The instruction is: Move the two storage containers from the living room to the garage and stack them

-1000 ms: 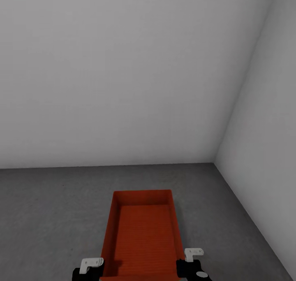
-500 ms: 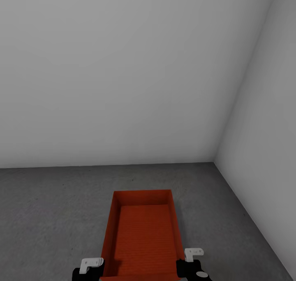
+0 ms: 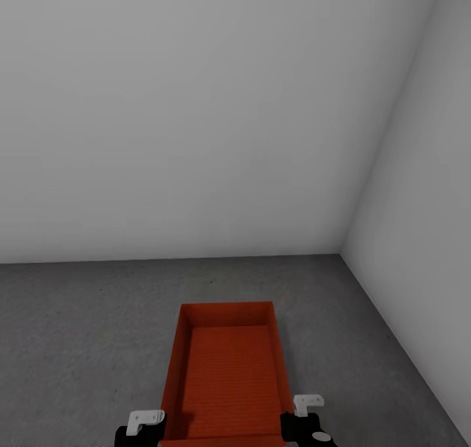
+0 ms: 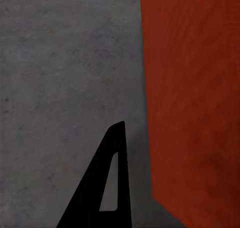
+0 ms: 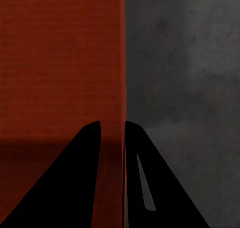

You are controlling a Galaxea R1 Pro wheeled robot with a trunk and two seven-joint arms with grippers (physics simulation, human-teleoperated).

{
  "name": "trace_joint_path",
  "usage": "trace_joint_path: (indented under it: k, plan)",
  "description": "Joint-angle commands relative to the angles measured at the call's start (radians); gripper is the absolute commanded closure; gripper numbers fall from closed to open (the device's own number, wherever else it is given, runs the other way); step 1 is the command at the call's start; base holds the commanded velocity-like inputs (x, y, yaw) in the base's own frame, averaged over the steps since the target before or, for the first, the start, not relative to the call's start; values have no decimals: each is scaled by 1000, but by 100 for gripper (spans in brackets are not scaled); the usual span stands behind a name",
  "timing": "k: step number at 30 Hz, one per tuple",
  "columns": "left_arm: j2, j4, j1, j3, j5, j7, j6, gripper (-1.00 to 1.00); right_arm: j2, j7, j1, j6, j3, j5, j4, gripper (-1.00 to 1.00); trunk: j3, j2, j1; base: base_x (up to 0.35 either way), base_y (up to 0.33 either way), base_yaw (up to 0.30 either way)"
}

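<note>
One orange-red storage container [image 3: 227, 375] sits between the two hands over the dark grey concrete floor [image 3: 78, 342], near the corner where the two pale grey garage walls [image 3: 196, 120] meet. Whether it rests on the floor or is held just above it cannot be told. Its open top faces up and its ribbed bottom is bare. The right hand [image 5: 112, 130] straddles the container's long side wall, one finger inside and one outside, pinched nearly together on the thin wall. The left hand [image 3: 145, 423] is at the opposite long wall; in its wrist view one dark finger [image 4: 107, 183] lies just outside that wall, and its grip cannot be told.
</note>
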Motion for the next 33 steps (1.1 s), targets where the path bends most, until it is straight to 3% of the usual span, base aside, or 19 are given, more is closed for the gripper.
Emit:
trace_joint_path:
  k: [1,17,24,33]
  plan:
    - [0,0,-1,8,3,1,-3,100,0,-6,-1,-3,0,2,0,100,-2,0,0,0,0,0]
    - [0,0,-1,8,3,1,-3,100,0,-7,-1,-3,0,2,0,100,-7,0,0,0,0,0]
    - [0,0,-1,8,3,1,-3,100,0,-6,-1,-3,0,2,0,100,-29,-49,27,0,0,0]
    - [0,-2,-1,8,3,1,-3,100,-1,-7,-1,-3,0,2,-1,100,-29,-49,27,0,0,0]
